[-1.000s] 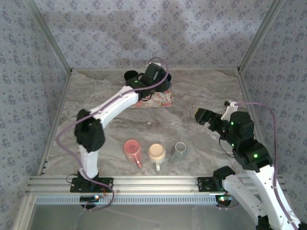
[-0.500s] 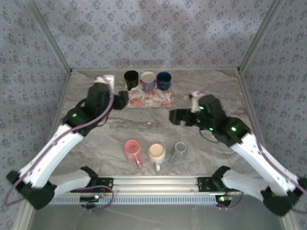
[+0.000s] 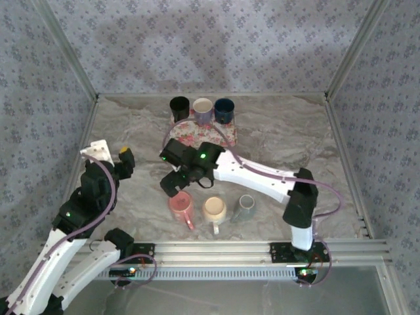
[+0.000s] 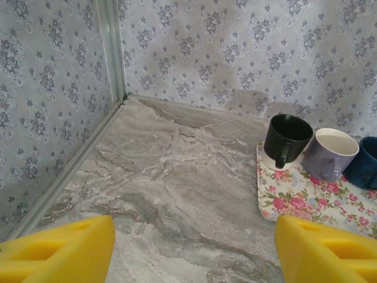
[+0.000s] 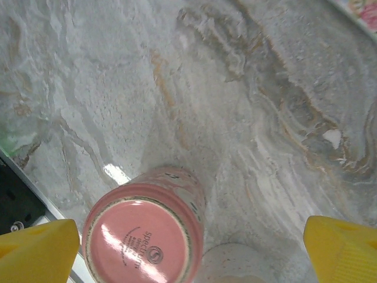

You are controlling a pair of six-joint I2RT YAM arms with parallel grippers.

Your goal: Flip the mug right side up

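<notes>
Right claw [image 5: 188,250] over glossy pink mug [image 5: 144,236]

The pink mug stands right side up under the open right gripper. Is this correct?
Not quite. The pink mug stands upside down: the right wrist view shows its flat base, with the maker's stamp, facing up. The rest holds: it is under the open right gripper.

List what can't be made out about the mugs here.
- Pink mug, right wrist: near side cut off by the bottom edge; finer base print too small.
- Cream mug and grey mug, top view: too small to tell upright from inverted.
- Blue mug, left wrist: cut by the right edge.
</notes>
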